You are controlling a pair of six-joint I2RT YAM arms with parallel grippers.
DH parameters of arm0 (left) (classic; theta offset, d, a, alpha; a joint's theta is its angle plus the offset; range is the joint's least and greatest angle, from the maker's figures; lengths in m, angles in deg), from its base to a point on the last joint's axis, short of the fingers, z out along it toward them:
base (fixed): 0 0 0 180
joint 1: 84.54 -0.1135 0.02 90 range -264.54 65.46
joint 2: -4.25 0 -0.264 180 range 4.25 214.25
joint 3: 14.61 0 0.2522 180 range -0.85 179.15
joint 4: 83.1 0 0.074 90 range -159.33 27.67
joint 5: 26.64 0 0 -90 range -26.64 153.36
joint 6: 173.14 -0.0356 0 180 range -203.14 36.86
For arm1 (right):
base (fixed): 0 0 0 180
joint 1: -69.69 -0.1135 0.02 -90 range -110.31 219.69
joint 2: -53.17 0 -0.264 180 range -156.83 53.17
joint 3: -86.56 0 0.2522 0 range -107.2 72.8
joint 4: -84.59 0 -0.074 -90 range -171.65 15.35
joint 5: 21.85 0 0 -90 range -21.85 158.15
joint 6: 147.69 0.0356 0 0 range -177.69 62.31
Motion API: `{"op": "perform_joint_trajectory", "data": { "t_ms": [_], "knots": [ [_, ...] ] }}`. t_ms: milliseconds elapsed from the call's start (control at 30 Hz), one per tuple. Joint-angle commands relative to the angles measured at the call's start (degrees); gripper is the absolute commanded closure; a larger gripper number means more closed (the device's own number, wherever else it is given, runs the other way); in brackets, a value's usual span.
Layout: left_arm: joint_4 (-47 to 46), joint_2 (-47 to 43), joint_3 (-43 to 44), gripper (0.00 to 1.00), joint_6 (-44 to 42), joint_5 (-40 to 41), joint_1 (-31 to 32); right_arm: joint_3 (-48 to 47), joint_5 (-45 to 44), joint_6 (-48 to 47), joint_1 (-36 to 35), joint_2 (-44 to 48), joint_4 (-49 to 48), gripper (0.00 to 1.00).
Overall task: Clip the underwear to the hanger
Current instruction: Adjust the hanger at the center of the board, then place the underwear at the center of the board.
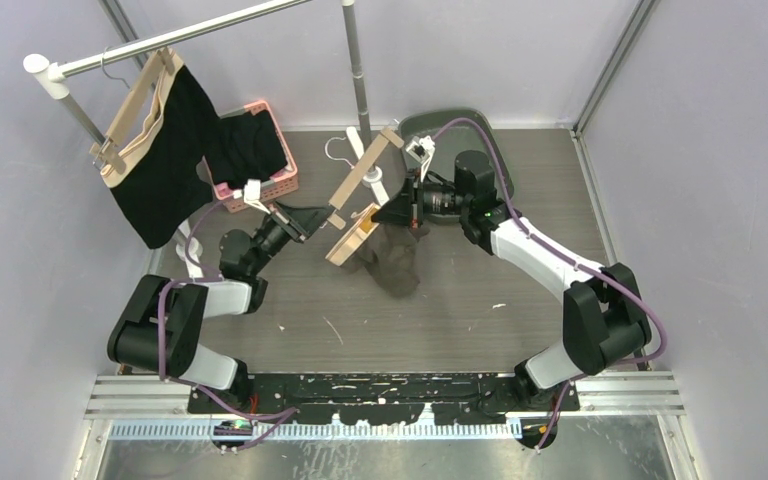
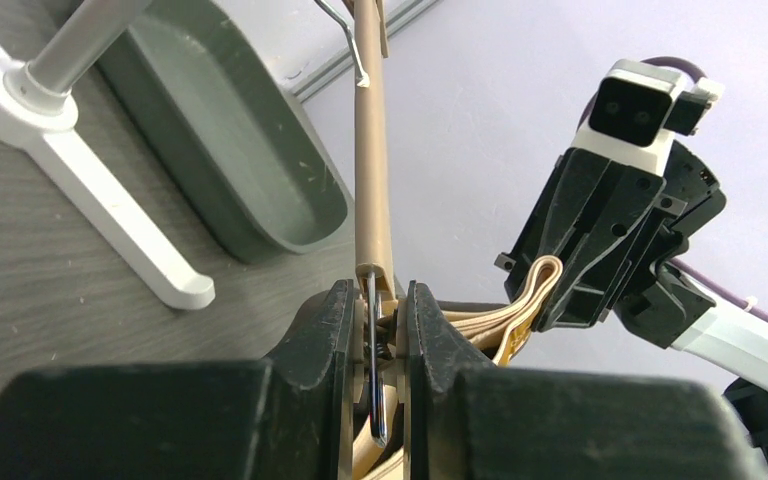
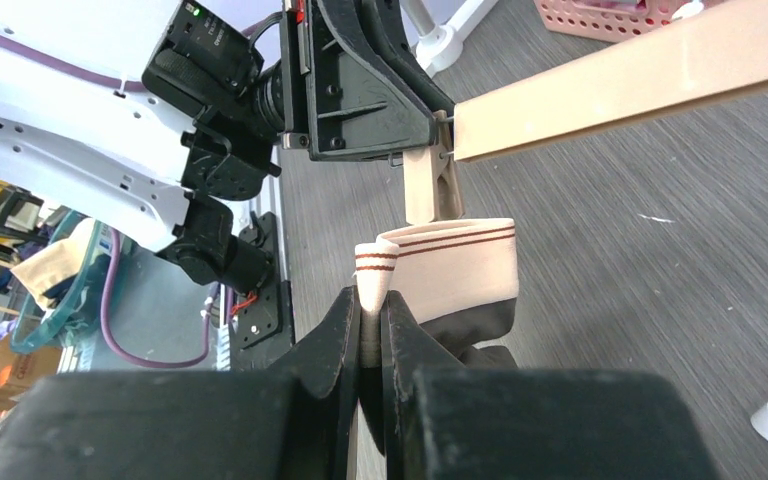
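Observation:
A wooden hanger [image 1: 364, 166] is held tilted above the table, its lower clip [image 1: 336, 220] squeezed between the fingers of my left gripper [image 1: 325, 219]. In the left wrist view the gripper [image 2: 372, 330] is shut on that clip [image 2: 385, 325], with the hanger bar [image 2: 371, 150] running up from it. My right gripper [image 1: 384, 213] is shut on the beige, red-striped waistband [image 3: 450, 265] of dark underwear [image 1: 392, 260], holding it up just below the clip [image 3: 430, 185]. In the right wrist view the gripper [image 3: 372, 320] pinches the folded waistband edge.
A rail [image 1: 180, 38] at the back left carries another hanger [image 1: 135, 100] with black underwear [image 1: 175, 150]. A pink basket [image 1: 260, 165] with dark cloth sits beneath it. A white stand [image 1: 360, 90] and a grey tray [image 1: 440, 125] stand at the back.

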Motion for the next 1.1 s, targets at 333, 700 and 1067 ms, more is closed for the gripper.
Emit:
{"op": "perform_joint_trajectory", "data": {
  "t_ms": [333, 700, 1067],
  "knots": [
    [-5.32, -3.78, 4.32, 1.00, -0.67, 1.35, 1.02, -3.72, 2.61, 6.84, 0.62, -1.50, -10.01, 0.99],
    [-5.36, -5.58, 5.63, 1.00, 0.62, 1.91, 0.96, -4.11, 3.04, 9.99, 1.03, -2.65, -14.49, 0.99],
    [-5.32, -5.74, 7.06, 1.00, 1.11, 1.90, 1.63, -4.45, 3.30, 11.55, 1.10, -4.15, -16.72, 0.99]
  ]
}}
